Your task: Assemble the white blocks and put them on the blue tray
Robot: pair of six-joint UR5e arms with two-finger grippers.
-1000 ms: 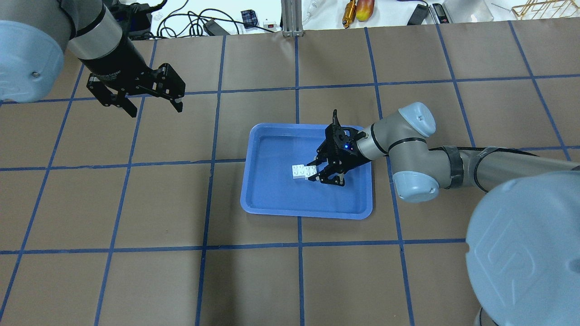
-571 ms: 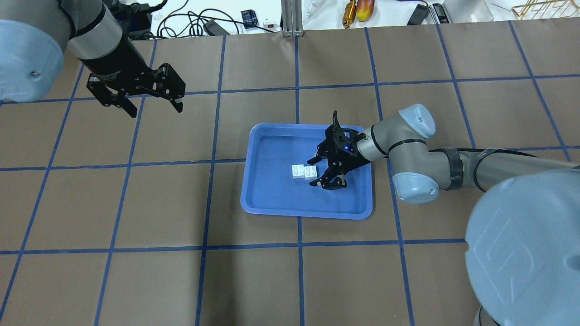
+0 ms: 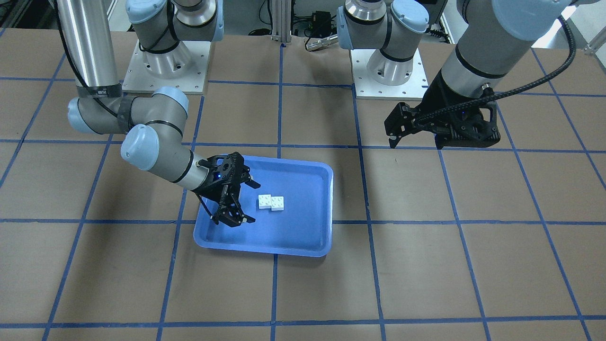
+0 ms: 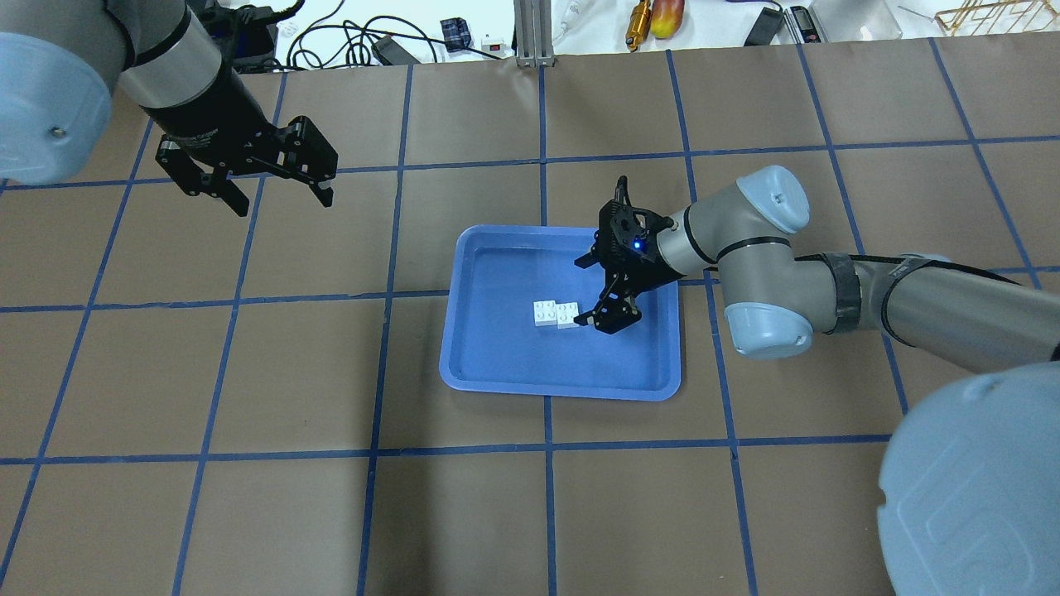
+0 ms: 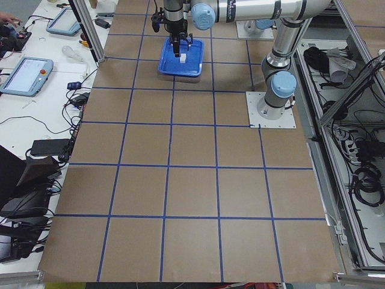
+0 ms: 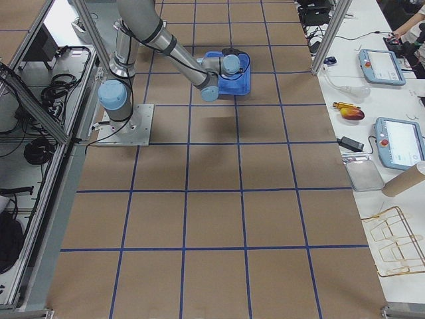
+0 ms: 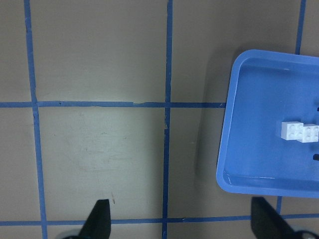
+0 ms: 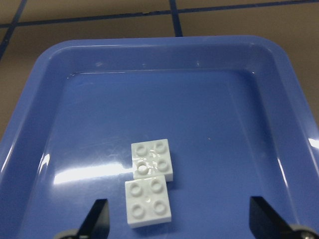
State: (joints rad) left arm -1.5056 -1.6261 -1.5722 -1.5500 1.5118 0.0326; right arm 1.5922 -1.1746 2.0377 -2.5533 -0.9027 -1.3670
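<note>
The two white blocks (image 4: 555,313) lie touching, slightly staggered, on the floor of the blue tray (image 4: 505,364) near its middle. They also show in the front view (image 3: 271,202), the right wrist view (image 8: 151,181) and the left wrist view (image 7: 299,132). My right gripper (image 4: 582,291) is open and empty, just right of the blocks and apart from them, tilted over the tray (image 3: 293,234). In the right wrist view its fingertips (image 8: 97,221) frame the blocks from behind. My left gripper (image 4: 284,203) is open and empty, hovering over bare table far left of the tray (image 7: 259,169).
The brown table carries a blue tape grid. Cables, tools and an aluminium post (image 4: 530,33) line the far edge. The two arm bases (image 3: 165,61) stand on plates at the robot's side. My right forearm (image 4: 911,290) stretches over the table right of the tray.
My right gripper, which had its fingers around the right-hand block, opened wider and drew back up and to the right. The blocks stay on the tray. The left arm barely moved.
</note>
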